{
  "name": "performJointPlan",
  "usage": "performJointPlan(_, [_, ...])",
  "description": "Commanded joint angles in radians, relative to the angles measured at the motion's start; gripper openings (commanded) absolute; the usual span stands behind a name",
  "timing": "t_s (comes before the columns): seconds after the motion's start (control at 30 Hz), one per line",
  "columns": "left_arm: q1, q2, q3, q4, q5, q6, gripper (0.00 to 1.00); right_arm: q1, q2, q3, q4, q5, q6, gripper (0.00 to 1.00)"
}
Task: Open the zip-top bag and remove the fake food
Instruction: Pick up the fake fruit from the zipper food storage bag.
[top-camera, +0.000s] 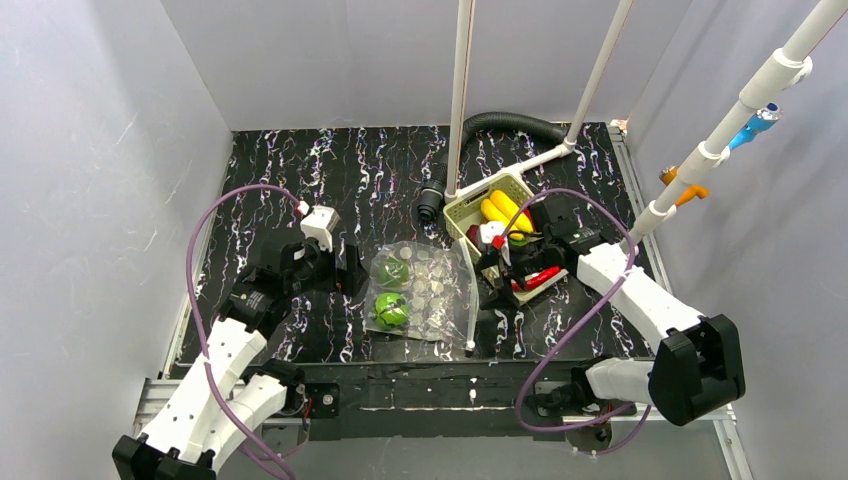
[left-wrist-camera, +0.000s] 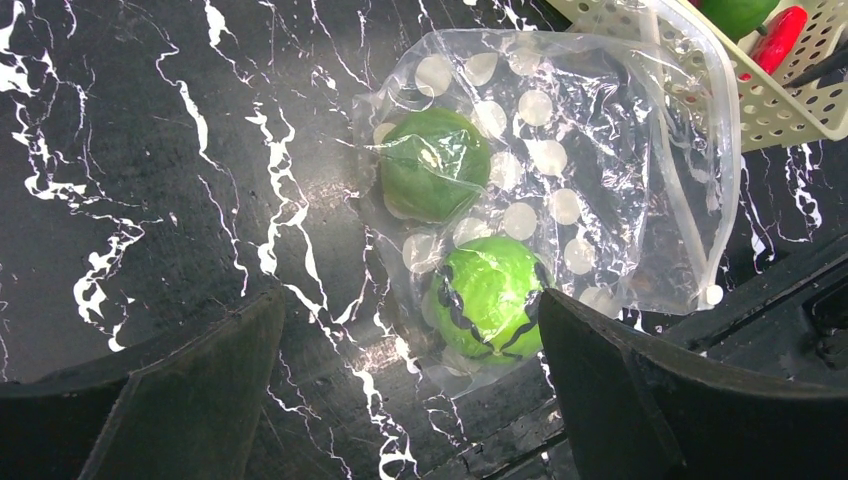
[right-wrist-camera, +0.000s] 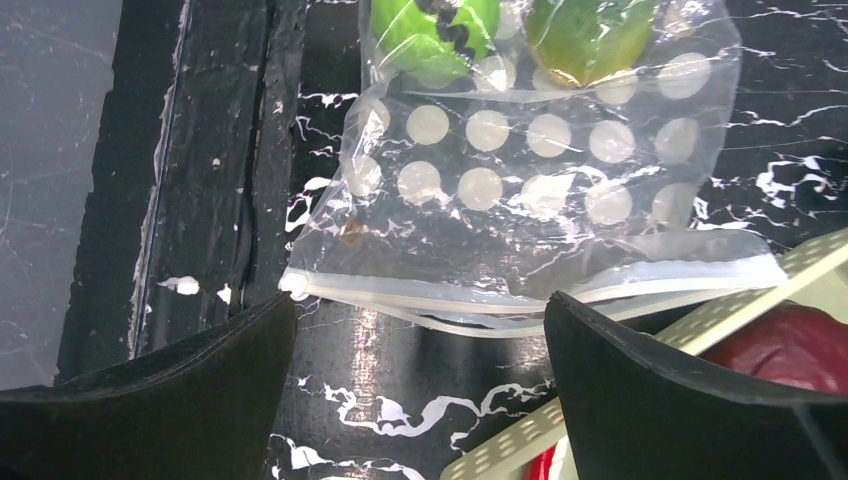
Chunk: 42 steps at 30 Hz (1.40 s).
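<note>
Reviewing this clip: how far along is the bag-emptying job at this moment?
Done: the zip-top bag looks open, its zip strips parted at the mouth, and the banana and red chili lie in the basket. In hand: nothing; the left tool and right tool are open over the bag. Left: two green pieces sit inside the bag.

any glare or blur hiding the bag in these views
Left wrist: crinkle glare streaks the zip-top bag, but the green fake food inside reads clearly; right wrist: milder sheen, zip strip sharp, pincer fingers dark and soft-edged; top external: even light, bag small.
</note>
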Motion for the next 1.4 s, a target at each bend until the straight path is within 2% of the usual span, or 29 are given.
performJointPlan(0.0, [0.023, 0.010, -0.010, 0.017, 0.050, -0.024, 0.98, 0.025, -0.034, -0.035, 0.040, 0.012, -0.057, 0.98])
performJointPlan(1.0, [0.052, 0.049, -0.016, 0.033, 0.131, -0.046, 0.98, 0.118, -0.040, -0.134, 0.121, 0.086, -0.105, 0.96])
performJointPlan(1.37, [0.052, 0.054, -0.016, 0.037, 0.143, -0.048, 0.98, 0.161, -0.016, -0.140, 0.185, 0.159, -0.069, 0.87])
